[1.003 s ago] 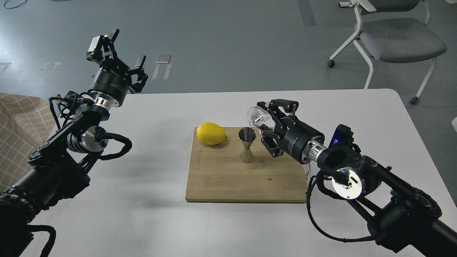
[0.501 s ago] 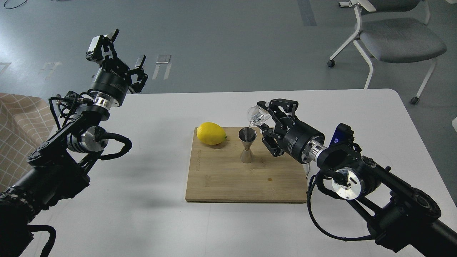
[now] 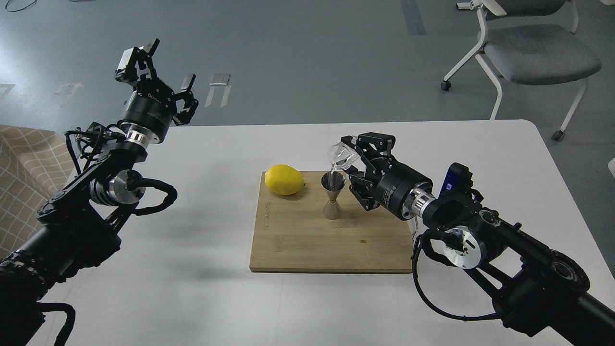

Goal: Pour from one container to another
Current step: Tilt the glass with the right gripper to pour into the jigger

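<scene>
Far left: my left gripper (image 3: 162, 72) is raised off the table's back-left corner, fingers spread wide, nothing between them. Matte black housing, polished metal ring at the wrist

White table (image 3: 192, 298), smooth, rounded corners. On it a rectangular bamboo cutting board (image 3: 307, 245), pale wood grain, flat

Back-left corner of the board: lemon (image 3: 285, 179), bright yellow, oval, lying on its side

Just right of the lemon: steel jigger (image 3: 333, 195), shiny, two cones joined at a narrow waist, standing upright on the board, wide mouth up. Apart from the lemon, not touching

Directly above the jigger's mouth: clear glass cup (image 3: 339, 156), short, round, thick-walled, tipped steeply with its rim pointing down-left toward the jigger. A thin clear stream runs from the rim down into the jigger's top cone

My right gripper (image 3: 354, 158) comes in from the lower right, jaws pinching the glass cup from both sides. Black linkage fingers, cylindrical black body, bright metal collar behind it

Far right, off the table: grey office chair (image 3: 533, 48), white frame, castors, on the grey floor
</scene>
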You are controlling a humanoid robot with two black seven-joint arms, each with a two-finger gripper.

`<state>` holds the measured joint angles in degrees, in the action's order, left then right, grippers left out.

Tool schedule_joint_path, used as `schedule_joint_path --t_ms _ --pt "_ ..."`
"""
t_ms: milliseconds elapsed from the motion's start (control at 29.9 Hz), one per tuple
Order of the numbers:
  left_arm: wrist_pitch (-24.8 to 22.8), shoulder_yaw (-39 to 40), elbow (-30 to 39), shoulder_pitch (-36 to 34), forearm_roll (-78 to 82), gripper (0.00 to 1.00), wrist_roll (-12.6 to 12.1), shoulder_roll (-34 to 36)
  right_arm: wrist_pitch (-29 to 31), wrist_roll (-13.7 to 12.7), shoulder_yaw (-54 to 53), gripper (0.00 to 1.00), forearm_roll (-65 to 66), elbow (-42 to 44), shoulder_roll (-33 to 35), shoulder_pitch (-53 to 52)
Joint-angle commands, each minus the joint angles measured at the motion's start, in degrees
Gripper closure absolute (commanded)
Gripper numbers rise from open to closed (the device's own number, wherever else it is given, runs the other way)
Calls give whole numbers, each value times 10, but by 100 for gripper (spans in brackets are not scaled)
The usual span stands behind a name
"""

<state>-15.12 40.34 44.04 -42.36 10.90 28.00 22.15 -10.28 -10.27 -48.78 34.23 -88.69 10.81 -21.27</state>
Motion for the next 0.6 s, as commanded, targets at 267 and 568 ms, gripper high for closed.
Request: schedule_joint_path --t_ms 267,568 --pt "0 0 0 0 0 2 0 0 -2 0 1 58 22 0 0 0" --pt "0 0 0 0 0 2 0 0 -4 0 1 58 29 0 -1 0"
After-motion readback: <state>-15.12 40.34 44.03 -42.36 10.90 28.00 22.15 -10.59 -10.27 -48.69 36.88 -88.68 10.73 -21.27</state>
